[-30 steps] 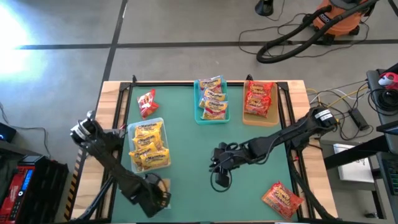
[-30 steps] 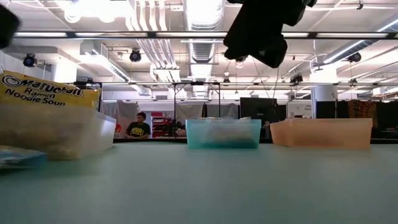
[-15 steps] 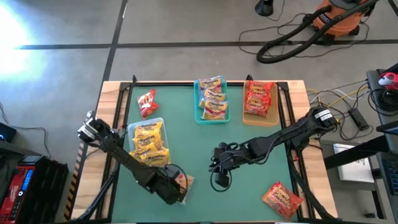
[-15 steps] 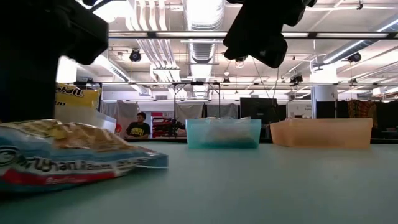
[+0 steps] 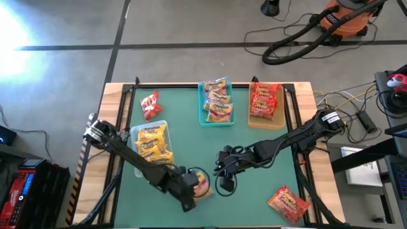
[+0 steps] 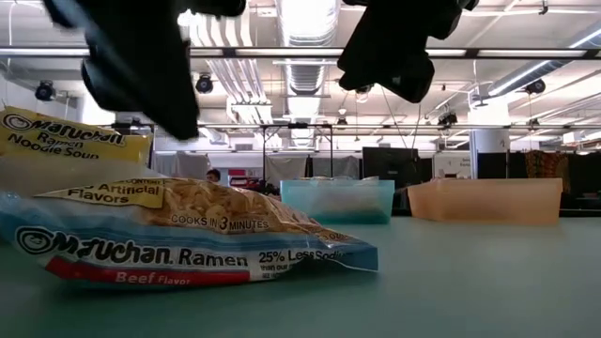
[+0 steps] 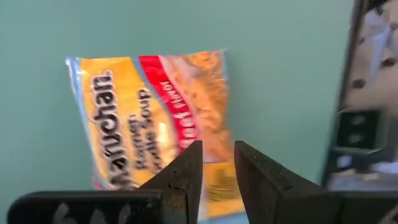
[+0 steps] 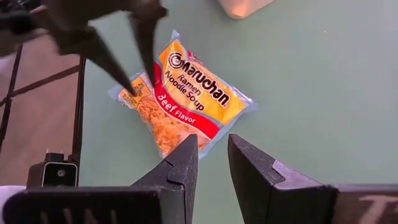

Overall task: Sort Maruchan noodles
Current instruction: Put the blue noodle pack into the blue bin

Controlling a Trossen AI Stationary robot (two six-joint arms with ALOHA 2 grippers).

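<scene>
A Maruchan noodles packet [image 5: 203, 182], yellow with a red "Beef Flavor" band, lies on the green table near its front edge. My left gripper [image 5: 194, 182] hangs above the packet's left end, a little open; the right wrist view shows the same gripper [image 8: 140, 86]. My right gripper [image 5: 220, 173] hangs just right of the packet [image 8: 193, 99], fingers nearly together with nothing between them. A clear tray [image 5: 166, 166] at the left holds yellow packets, a teal tray [image 5: 202, 121] holds mixed ones and a tan tray [image 5: 280, 121] holds red ones. My left gripper holds nothing. The fingers [image 8: 127, 84] slant down toward the packet from above and from the table's left. The whole packet lies on the table.
One loose red packet [image 5: 150, 105] lies at the far left behind the clear tray. Another red packet [image 5: 289, 203] lies at the near right corner. Bare green table [image 5: 191, 140] spreads between the trays and the arms.
My left gripper has gone toward the table's right edge along the near side, rolling its wrist as it went. The packet has slid along the table with it, away from the clear tray toward the middle, and has turned about. My right arm has kept still.
</scene>
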